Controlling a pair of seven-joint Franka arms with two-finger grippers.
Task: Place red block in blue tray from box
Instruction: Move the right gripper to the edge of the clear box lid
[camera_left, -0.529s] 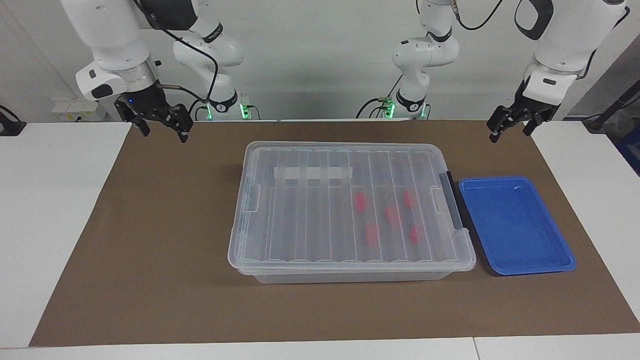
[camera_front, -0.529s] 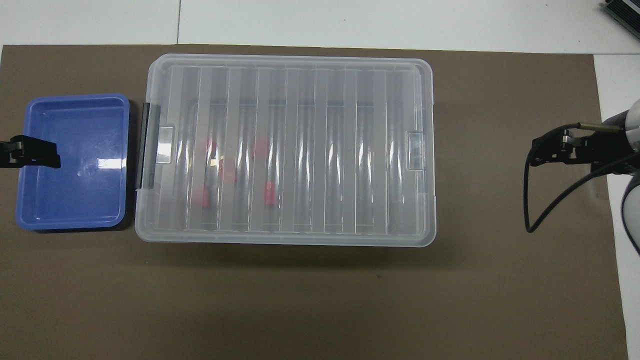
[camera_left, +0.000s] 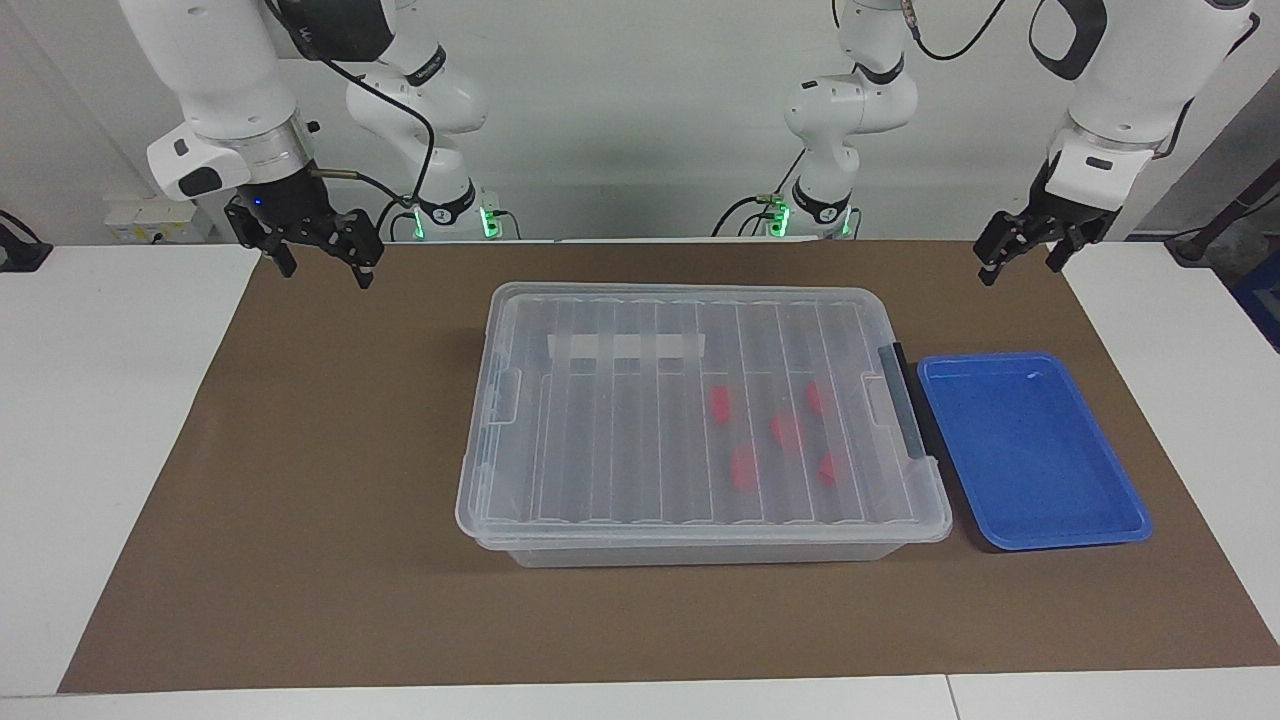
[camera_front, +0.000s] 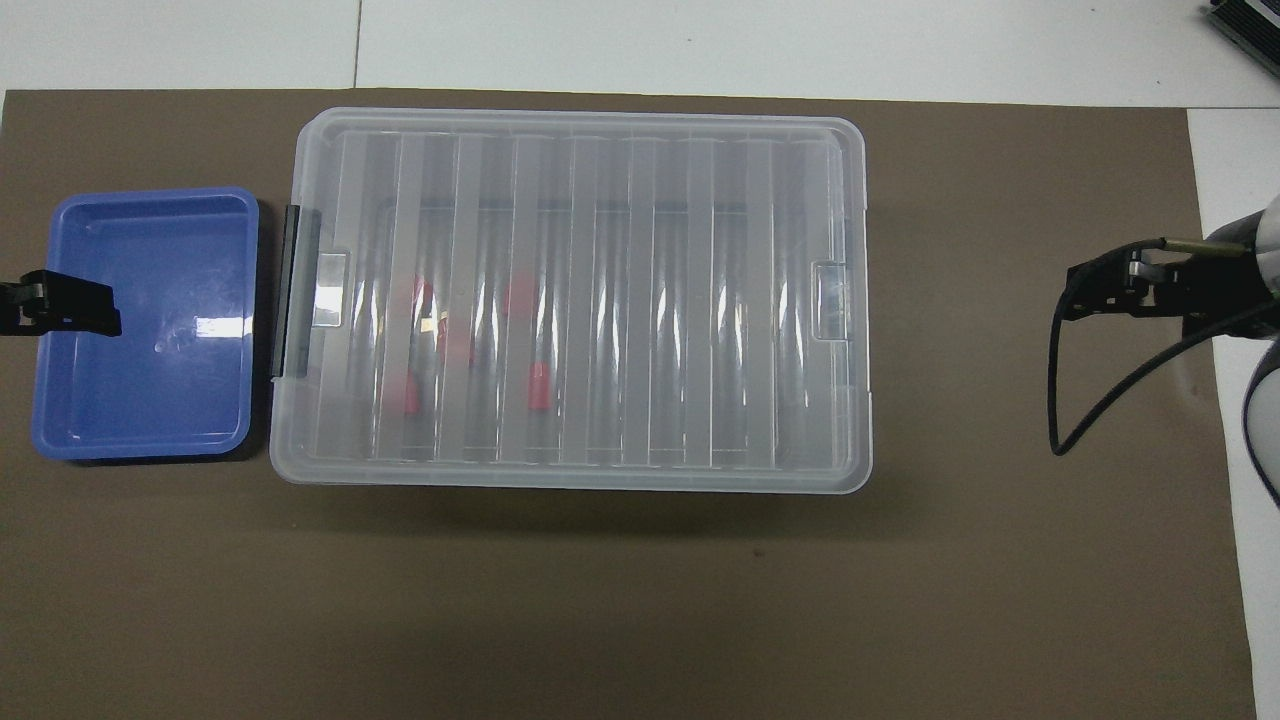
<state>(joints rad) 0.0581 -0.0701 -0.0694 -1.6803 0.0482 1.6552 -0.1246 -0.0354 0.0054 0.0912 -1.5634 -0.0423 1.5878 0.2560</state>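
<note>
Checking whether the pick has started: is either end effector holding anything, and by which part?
Nothing is held. The left end effector and right end effector both hang open, empty.

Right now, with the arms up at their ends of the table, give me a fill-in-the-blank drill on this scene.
1. The red blocks lie inside the box, whose lid is ____.
2. The blue tray holds ____ blocks.
3. The tray sits beside the box, toward the ____ arm's end of the table.
4. The left gripper and right gripper both hold ____.

Missing words: closed; no; left; nothing
</note>
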